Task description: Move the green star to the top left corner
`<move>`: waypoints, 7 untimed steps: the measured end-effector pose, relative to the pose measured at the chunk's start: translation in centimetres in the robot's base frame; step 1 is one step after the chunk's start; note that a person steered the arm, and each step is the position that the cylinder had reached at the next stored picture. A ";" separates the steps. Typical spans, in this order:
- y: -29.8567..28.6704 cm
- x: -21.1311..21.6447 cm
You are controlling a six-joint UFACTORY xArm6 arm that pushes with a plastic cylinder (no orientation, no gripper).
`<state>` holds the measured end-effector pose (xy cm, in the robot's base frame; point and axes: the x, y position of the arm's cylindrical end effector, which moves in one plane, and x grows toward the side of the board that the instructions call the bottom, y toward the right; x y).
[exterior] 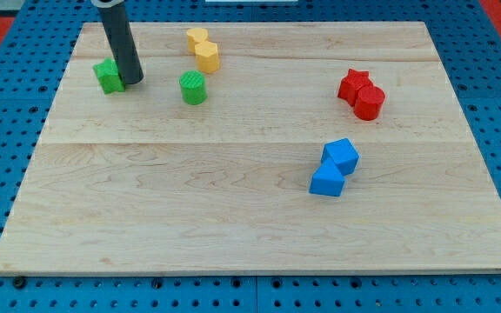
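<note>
The green star (108,76) sits near the top left of the wooden board (190,217). My dark rod comes down from the view's top, and my tip (131,81) rests against the star's right side. A green round block (193,88) stands further right of the tip, apart from it.
Two yellow blocks (203,49) sit together at the top middle. A red star (353,84) and a red round block (369,103) touch at the right. Two blue blocks (334,168) touch at the lower right. Blue pegboard surrounds the board.
</note>
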<state>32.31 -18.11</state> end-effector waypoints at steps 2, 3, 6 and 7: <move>-0.1 4.8; -2.2 5.0; -2.5 1.2; -2.5 -1.1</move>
<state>31.23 -20.61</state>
